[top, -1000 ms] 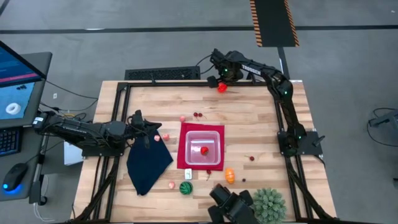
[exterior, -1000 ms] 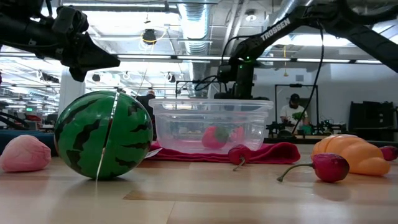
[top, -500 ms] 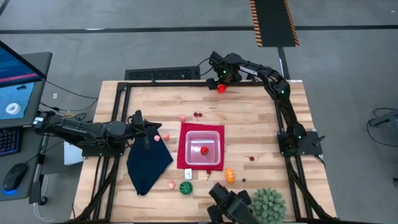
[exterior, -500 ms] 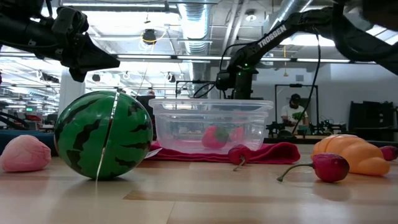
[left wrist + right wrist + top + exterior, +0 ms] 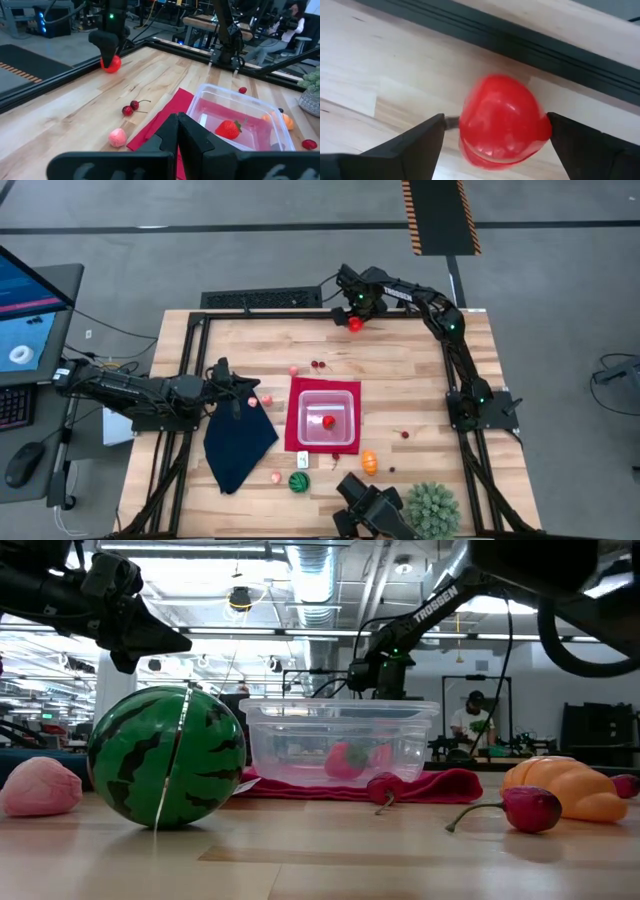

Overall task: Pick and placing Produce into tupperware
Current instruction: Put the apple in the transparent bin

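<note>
Right pincer wide open around red fruit on wooden table; left pincer closed, empty.

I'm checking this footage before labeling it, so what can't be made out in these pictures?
- Red fruit, right wrist view: blurred; contact with the right gripper unclear.
- Strawberry, low view: hazy through the tupperware wall.
- Small dark fruits, high view: too small to identify.

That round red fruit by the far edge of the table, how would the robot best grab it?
Across its widest middle, from above. The red fruit is rounded and sits on the table near the rail, so the open right gripper, fingers either side, probably just needs to close.
</note>
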